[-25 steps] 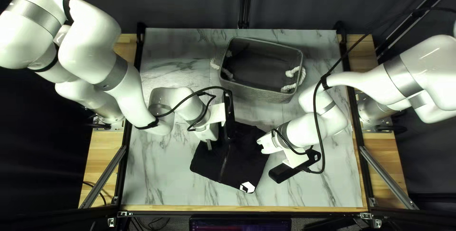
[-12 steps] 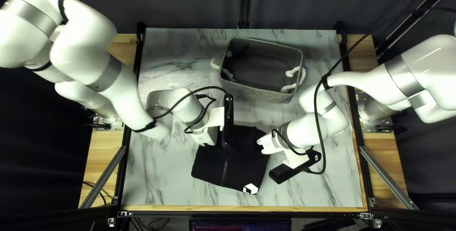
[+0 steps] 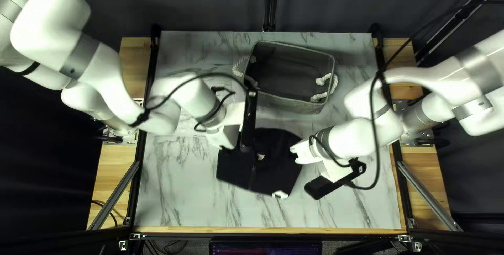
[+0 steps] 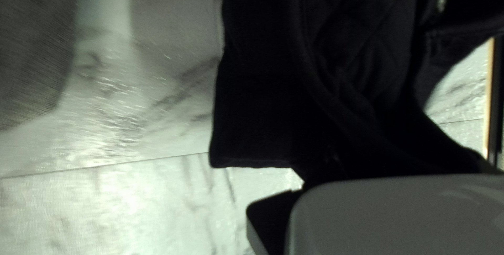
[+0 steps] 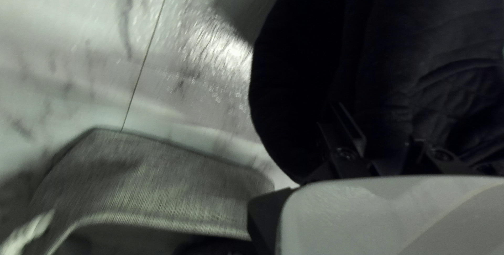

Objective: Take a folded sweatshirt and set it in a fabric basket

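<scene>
Left gripper (image 3: 227, 145) and right gripper (image 3: 296, 155) meet a black sweatshirt (image 3: 262, 173) from opposite sides. Neither grip can be made out: dark cloth and the pale mounts hide the left one's hold, and black on black hides the right one's, so I cannot tell whether either is clamped on fabric. The sweatshirt lies between the two arms, outside the basket, on the near side of it.

If one hold is shallow, that side could slip and the bundle unfold. Arms moving unevenly could pull it askew or bunch its middle. Carried too low, the hanging cloth could catch the basket's wall (image 3: 289, 104) or its white rope handle (image 3: 326, 81) and drag the basket over the marbled table (image 3: 184, 192).

The sweatshirt is a broad, soft, folded shape, with a small white patch (image 3: 280, 194) at its near edge. Diamond-stitched cloth (image 4: 362, 40) shows in the left wrist view; the right shows a smoothly curved edge and shallow wrinkles.
</scene>
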You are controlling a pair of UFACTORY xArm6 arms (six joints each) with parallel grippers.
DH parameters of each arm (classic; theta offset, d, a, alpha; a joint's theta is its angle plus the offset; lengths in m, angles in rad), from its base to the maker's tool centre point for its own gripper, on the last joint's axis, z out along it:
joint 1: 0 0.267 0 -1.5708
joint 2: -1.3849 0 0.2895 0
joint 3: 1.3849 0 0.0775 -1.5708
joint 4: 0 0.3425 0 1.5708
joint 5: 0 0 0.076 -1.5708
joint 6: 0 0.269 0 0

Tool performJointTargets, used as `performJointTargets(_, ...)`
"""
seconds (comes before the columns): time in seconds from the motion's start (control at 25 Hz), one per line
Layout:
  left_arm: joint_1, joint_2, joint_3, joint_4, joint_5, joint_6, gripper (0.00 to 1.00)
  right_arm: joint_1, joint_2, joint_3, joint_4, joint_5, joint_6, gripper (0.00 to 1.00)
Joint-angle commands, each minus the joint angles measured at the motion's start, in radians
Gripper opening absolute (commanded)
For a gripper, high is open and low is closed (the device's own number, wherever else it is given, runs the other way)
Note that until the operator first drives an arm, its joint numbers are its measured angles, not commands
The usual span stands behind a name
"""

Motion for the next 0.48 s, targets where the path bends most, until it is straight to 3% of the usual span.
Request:
performJointTargets(0.04,0.092,-0.011,-0.15,0.029,0.177,0.07,0.0,-0.038,-0.107,0.035,-0.019,0.066,-0.045,0.0)
performJointTargets(0.28,0.194,0.034,-0.293,0.016,0.297,0.181,0.0,-0.087,-0.242,0.049,-0.015,0.177,-0.114,0.0)
performJointTargets(0.48,0.291,0.114,-0.425,-0.006,0.38,0.287,0.0,-0.18,-0.335,0.028,-0.003,0.268,-0.224,0.0)
